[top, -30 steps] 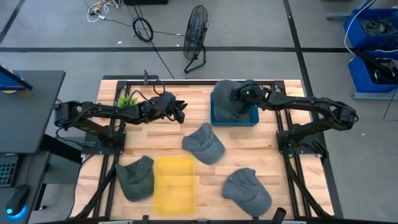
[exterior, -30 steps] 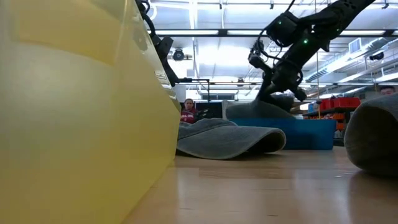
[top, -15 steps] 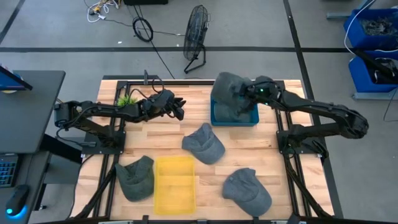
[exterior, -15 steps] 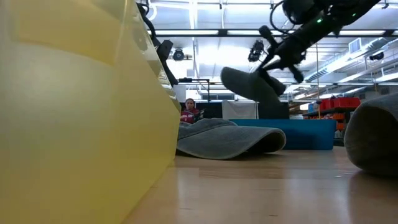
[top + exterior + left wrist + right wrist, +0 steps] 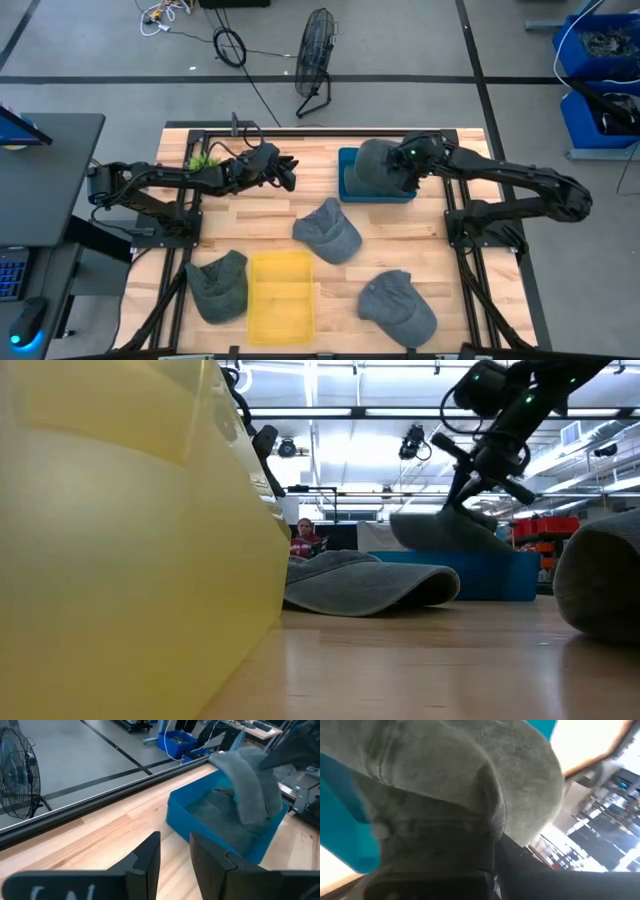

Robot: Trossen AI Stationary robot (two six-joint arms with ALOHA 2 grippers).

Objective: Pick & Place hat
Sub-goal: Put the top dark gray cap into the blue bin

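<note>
A grey hat [image 5: 378,168] hangs from my right gripper [image 5: 407,160] over the blue bin [image 5: 346,192] at the table's far side. In the left wrist view, the hat [image 5: 250,780] arches above the bin [image 5: 200,815], with grey cloth down inside it. My right gripper is shut on the hat. My left gripper [image 5: 289,172] hovers left of the bin, narrowly open and holding nothing. Three more grey hats lie flat on the table: at the middle [image 5: 327,230], near left [image 5: 218,285] and near right [image 5: 397,305]. My right gripper pinches the hat at a bunched fold of its cloth [image 5: 489,812], and the cloth hides the fingertips. The fingers [image 5: 478,485] come from above, slanting down from the table's right. The hat hangs below them, its lower part [image 5: 225,815] down in the bin.
A yellow bin [image 5: 281,295] stands at the near edge between two hats and fills the low view's left [image 5: 130,540]. A small green plant [image 5: 205,160] sits at the far left corner. Bare wood lies between the blue bin and the middle hat.
My right gripper raised the hat out of the blue bin, swinging it up and toward the far edge. It then brought the hat down again and a little toward the table's right. The hat now hangs lower, its underside back in the bin.
</note>
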